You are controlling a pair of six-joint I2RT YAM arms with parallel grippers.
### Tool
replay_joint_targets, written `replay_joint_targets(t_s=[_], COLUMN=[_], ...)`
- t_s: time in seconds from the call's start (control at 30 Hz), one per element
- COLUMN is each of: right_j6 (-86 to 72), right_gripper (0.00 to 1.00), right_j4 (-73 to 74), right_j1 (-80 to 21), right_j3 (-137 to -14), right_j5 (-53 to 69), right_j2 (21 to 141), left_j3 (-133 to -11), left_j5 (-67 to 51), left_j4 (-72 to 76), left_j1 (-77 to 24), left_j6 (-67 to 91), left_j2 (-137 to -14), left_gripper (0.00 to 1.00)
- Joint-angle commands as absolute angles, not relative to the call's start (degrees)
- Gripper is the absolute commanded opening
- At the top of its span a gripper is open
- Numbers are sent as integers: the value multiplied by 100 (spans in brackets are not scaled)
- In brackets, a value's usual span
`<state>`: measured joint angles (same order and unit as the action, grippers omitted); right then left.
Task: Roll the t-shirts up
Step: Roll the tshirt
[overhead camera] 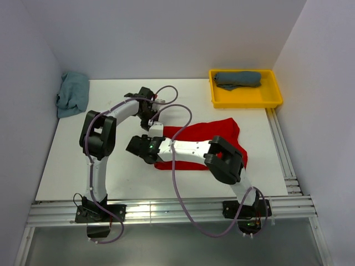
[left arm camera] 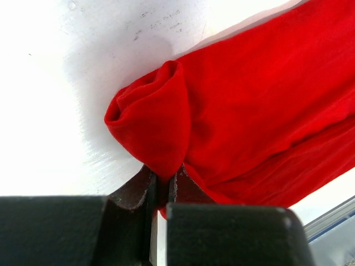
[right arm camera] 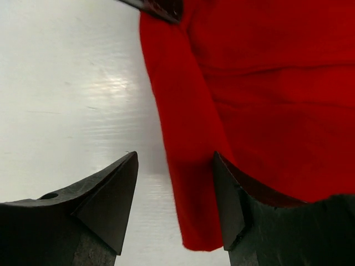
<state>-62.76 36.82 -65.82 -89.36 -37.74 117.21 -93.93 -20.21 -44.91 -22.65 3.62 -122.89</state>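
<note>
Left fingers are clamping the bunched end of the red shirt to anchor it, while right fingers, spread apart, are straddling its edge, presumably to tuck.

**Colours on my feed**

I see a plain red shirt on the white desk, a plain teal shirt, and a slate-blue shirt in a yellow tray. My arms are white with black joints.

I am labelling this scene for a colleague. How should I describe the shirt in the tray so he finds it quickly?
A yellow tray sits at the table's far right corner. The dark blue shirt lies bundled inside it; the red shirt and teal shirt lie outside.
</note>
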Motion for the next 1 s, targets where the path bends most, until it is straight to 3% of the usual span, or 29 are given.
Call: replay_joint_targets(t_s=[0.0, 0.2, 0.3, 0.47, 0.5, 0.6, 0.7, 0.83, 0.97], right_j6=[-6109, -6099, -6214, -6275, -6293, -6451, -6688, -7022, -7382], right_gripper=[63, 59, 45, 31, 22, 18, 12, 12, 12], right_j4=[4614, 4693, 4518, 3719, 3335, 2569, 1175, -199, -1316], right_j1=[-6644, -6732, -6732, -6680, -6627, -6417, -6145, -5828, -5564], right_j3=[-9474, -9624, -9344, -8563, -8387, -7421, -6331, -4917, -4097], right_j5=[-4245, -4114, -3956, -3613, -3525, -3139, -2734, -2190, -1724], right_j2=[12014, 12278, 12147, 11595, 11471, 10865, 10188, 9546, 9273], left_j3=[-9624, -9764, -9843, -10001, -10037, -10134, -10222, -10301, -10301], left_j5=[-1872, -1863, -1854, -1934, -1968, -2074, -2249, -2662, -3057], left_j4=[-4632, -4711, -4755, -4843, -4878, -4913, -4913, -4852, -4738], left_j1=[-2347, -2373, -2382, -2382, -2382, -2373, -2347, -2268, -2180], left_j6=[229, 237, 229, 185, 185, 141, 79, -130, -185], left_j2=[-12366, -12436, -12445, -12516, -12516, -12489, -12428, -12279, -12120], left_gripper=[0, 0, 0, 2, 3, 11, 37, 58, 64])
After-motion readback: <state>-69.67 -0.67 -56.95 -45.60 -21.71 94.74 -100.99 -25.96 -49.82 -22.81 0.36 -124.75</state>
